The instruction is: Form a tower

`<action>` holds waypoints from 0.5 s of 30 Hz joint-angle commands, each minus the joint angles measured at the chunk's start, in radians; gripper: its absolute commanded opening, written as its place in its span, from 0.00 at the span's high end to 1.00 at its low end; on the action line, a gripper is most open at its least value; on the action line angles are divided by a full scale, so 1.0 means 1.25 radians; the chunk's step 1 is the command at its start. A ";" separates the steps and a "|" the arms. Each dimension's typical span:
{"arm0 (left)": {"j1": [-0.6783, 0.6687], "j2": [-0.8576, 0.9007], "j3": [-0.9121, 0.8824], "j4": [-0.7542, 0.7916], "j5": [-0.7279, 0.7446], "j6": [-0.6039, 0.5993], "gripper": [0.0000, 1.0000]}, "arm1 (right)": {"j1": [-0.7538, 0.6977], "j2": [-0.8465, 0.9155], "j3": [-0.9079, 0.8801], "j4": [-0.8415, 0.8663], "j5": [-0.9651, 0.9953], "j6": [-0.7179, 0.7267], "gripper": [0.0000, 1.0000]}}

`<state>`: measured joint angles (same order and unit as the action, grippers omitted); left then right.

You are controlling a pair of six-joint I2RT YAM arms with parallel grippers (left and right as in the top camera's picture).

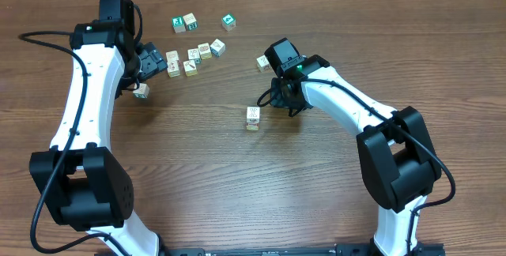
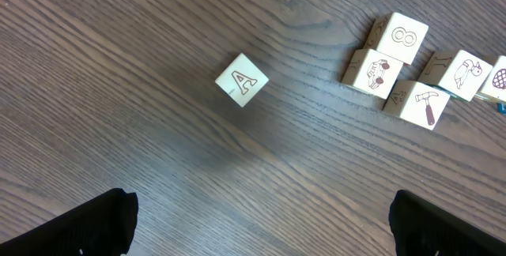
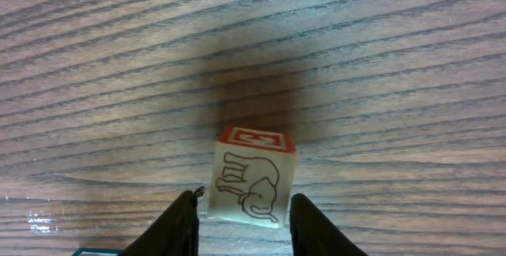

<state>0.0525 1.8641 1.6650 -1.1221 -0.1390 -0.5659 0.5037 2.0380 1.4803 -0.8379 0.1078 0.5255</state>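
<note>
The left gripper (image 2: 261,228) hangs over the left side of the wooden table (image 1: 198,177), its jaws spread wide. Below it lies a cube with a letter A (image 2: 242,80), turned at an angle and apart from the others. To its right a cluster of loose cubes (image 1: 194,57) sits packed together (a figure eight, a hammer and a bird show on their top faces in the left wrist view). Farther back are three cubes with green faces (image 1: 190,23), two side by side and one off to the right.

Near the middle of the table stands the tower (image 1: 252,118), one cube wide and well apart from the cluster; how many cubes it has I cannot tell. Its top cube has a white upper face with a letter on it.

The right gripper (image 3: 245,224) is behind and to the right of the tower with its jaws narrow, one of its fingers (image 3: 180,228) on each side of a separate cube. A thin gap shows at one finger, while the other meets the cube's edge; whether they pinch it I cannot tell. One more loose cube (image 1: 262,62) lies just behind this gripper.
</note>
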 commanded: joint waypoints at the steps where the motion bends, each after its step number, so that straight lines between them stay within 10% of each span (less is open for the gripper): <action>1: 0.000 -0.013 0.010 0.001 0.001 0.010 0.00 | -0.001 0.005 -0.003 0.002 0.003 0.001 0.60; 15: 0.000 -0.013 0.010 0.001 0.001 0.010 0.00 | -0.001 0.005 -0.003 0.002 0.003 0.001 0.12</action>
<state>0.0525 1.8641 1.6650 -1.1225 -0.1390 -0.5659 0.5037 2.0380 1.4799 -0.8383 0.1085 0.5247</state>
